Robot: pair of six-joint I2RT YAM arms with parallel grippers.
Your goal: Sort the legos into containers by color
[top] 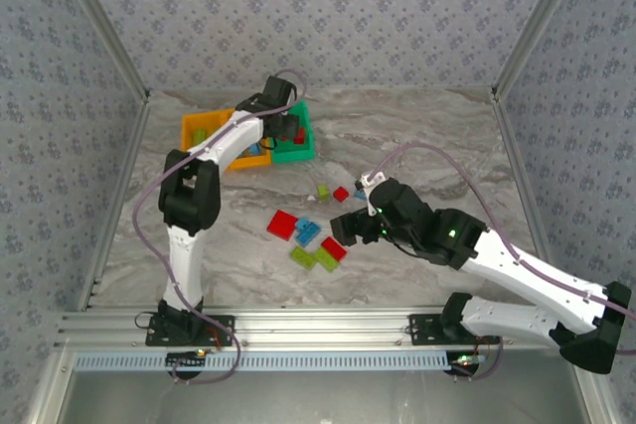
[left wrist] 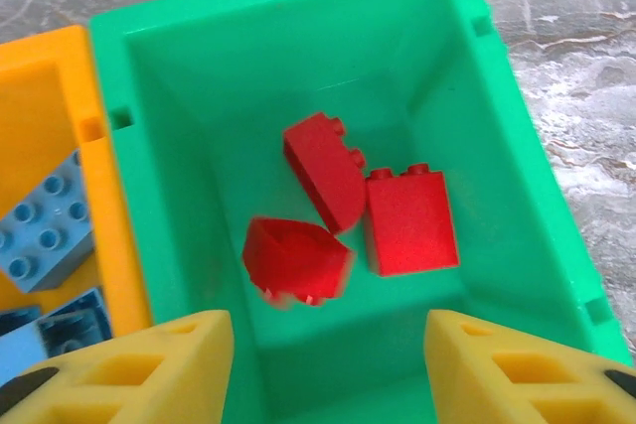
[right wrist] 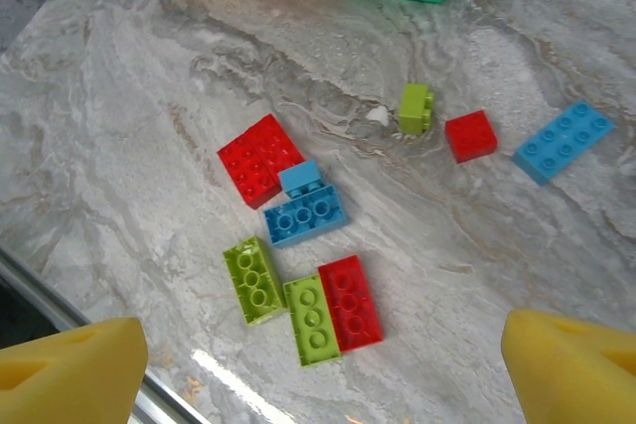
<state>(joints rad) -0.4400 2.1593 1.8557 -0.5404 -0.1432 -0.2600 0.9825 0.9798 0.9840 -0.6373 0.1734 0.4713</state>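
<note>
My left gripper (left wrist: pixel 328 374) hangs open over the green container (left wrist: pixel 159 196), with nothing between its yellow fingers (left wrist: pixel 179 364). Below it a blurred red lego (left wrist: pixel 296 260) tumbles beside two other red legos (left wrist: pixel 409 220) on the bin floor. The neighbouring orange container (left wrist: pixel 99 206) holds light blue legos (left wrist: pixel 45 225). My right gripper (right wrist: pixel 323 364) is open above loose legos on the table: a red plate (right wrist: pixel 260 158), a blue brick (right wrist: pixel 305 213), two lime bricks (right wrist: pixel 253 280) and a red brick (right wrist: pixel 350 302). From above, the left gripper (top: pixel 288 129) is at the bins and the right gripper (top: pixel 348 225) by the pile.
Farther out lie a small lime lego (right wrist: pixel 415 108), a small red one (right wrist: pixel 470 135) and a blue one (right wrist: pixel 563 140). The row of containers (top: pixel 204 131) stands at the table's back left. A metal rail (top: pixel 298 325) runs along the near edge.
</note>
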